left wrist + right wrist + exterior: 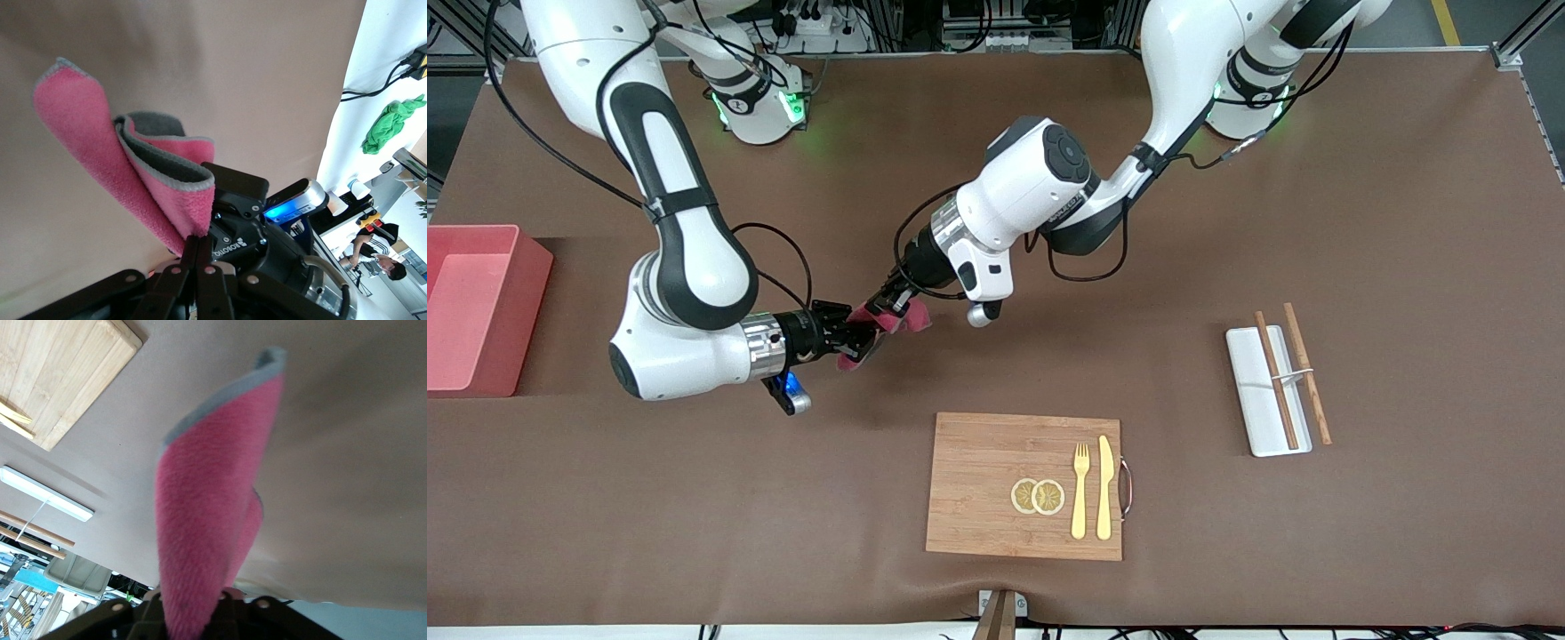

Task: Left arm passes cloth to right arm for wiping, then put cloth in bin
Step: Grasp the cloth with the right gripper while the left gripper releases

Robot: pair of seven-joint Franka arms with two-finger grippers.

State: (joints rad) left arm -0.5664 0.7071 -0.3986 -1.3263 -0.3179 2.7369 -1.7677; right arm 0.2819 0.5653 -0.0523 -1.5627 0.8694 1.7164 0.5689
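Over the brown bench (1316, 222), toward the right arm's end, the two arms meet above bare surface, farther from the front camera than the wooden cutting board (996, 484). The pink bin (480, 311) sits at the right arm's end of the bench, well apart from the meeting point and far closer to the right arm than to the left, so the right arm is the one placed to carry on from here. The cloth (889, 324) hangs in the air between the two end effectors, its long axis running roughly along the line from one to the other. The left end effector (891, 295) reaches in from the left arm's side and, in the left wrist view, its fingers are closed on a folded edge of the cloth (133, 173). The right end effector (854, 342) points straight at it, and in the right wrist view the cloth (213, 520) rises from between its fingers, apparently pinched there too. By my reading this is mid-handover, both arms gripping, and the release falls to the left.
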